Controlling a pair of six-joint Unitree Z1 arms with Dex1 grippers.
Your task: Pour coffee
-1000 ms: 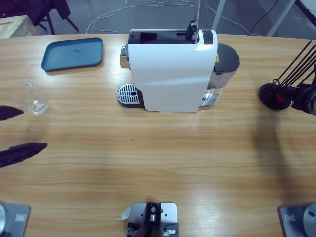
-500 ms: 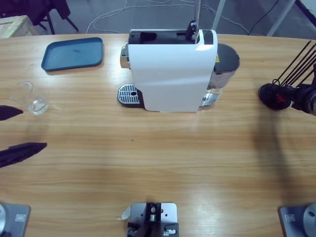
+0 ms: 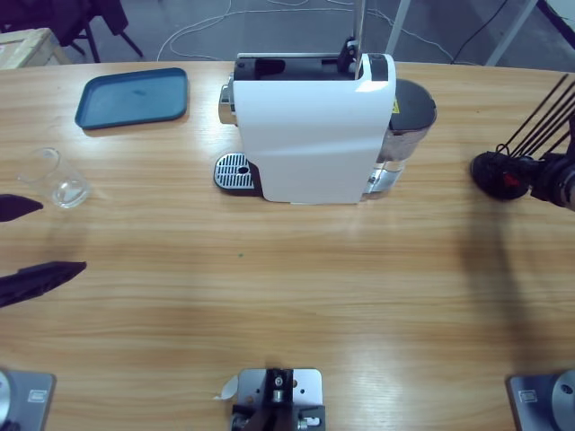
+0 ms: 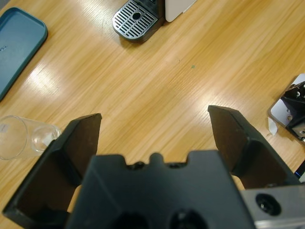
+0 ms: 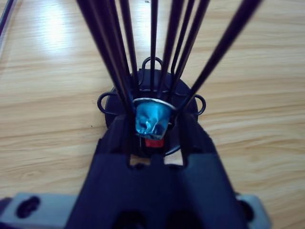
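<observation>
Right end effector (image 5: pixel 151 143) is clamped on a blue capsule (image 5: pixel 151 118) inside the rack (image 5: pixel 190 102); pulling askew could snag wires. Left end effector (image 4: pixel 155 138), jaws apart, could tip the glass (image 4: pixel 21 137) beside it.

The near half of the desk (image 3: pixel 296 314) lies bare wood from left to right, open for a pincer to sweep across. Farther back the white coffee machine (image 3: pixel 314 130) blocks the middle, with a clear glass (image 3: pixel 56 178) and blue tray (image 3: pixel 133 97) on the far left. At the right edge the black wire capsule rack (image 3: pixel 503 172) stands in the way.

tray (image 3: pixel 133 97) behind glass (image 3: pixel 59 180), coffee machine (image 3: pixel 314 135) right
</observation>
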